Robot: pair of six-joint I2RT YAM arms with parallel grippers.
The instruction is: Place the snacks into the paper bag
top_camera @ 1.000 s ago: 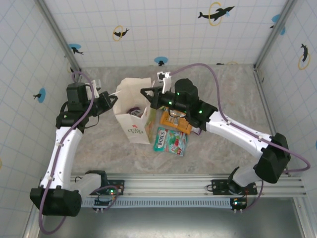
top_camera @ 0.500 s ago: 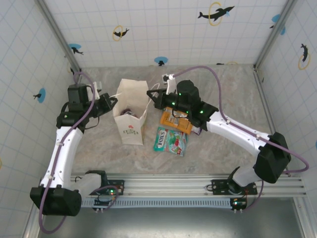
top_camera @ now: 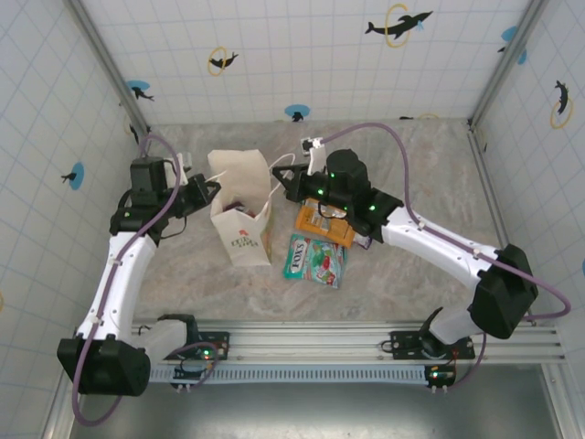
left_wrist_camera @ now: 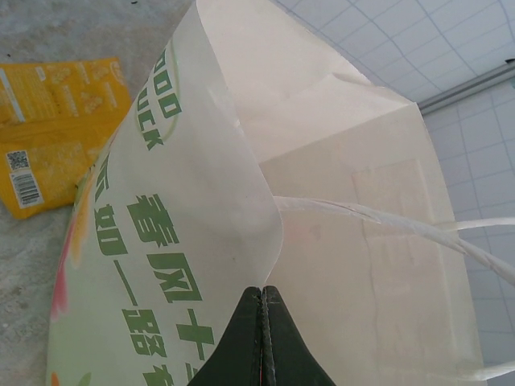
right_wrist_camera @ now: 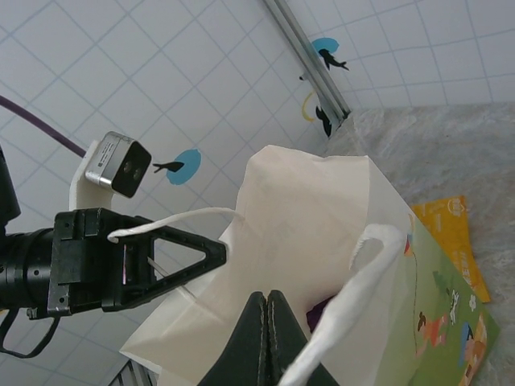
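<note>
The paper bag (top_camera: 239,240) is standing upright near the middle of the table (top_camera: 411,165), mouth facing up, with what looks like a purple packet (top_camera: 243,208) lying inside. The left gripper (left_wrist_camera: 262,293) is hooked through the bag's left handle, its fingers pressed together. The right gripper (right_wrist_camera: 268,299) is sitting at the opposite rim, fingers likewise pressed together beside a white handle (right_wrist_camera: 354,305). Whether paper is caught between them cannot be told. An orange packet (top_camera: 325,226) and a teal packet (top_camera: 313,260) are lying flat on the table just right of the bag, the orange one partly under the right arm.

The step in hand appears to be steadying the bag and spreading its mouth for the next snack. Done well, the left gripper would be drawing the handle gently outward rather than downward, so the light paper neither folds nor tips. The right arm seems best placed to fetch the orange packet. It should be lifting clear of the handle loops, which could snag, and releasing from directly above the mouth.
</note>
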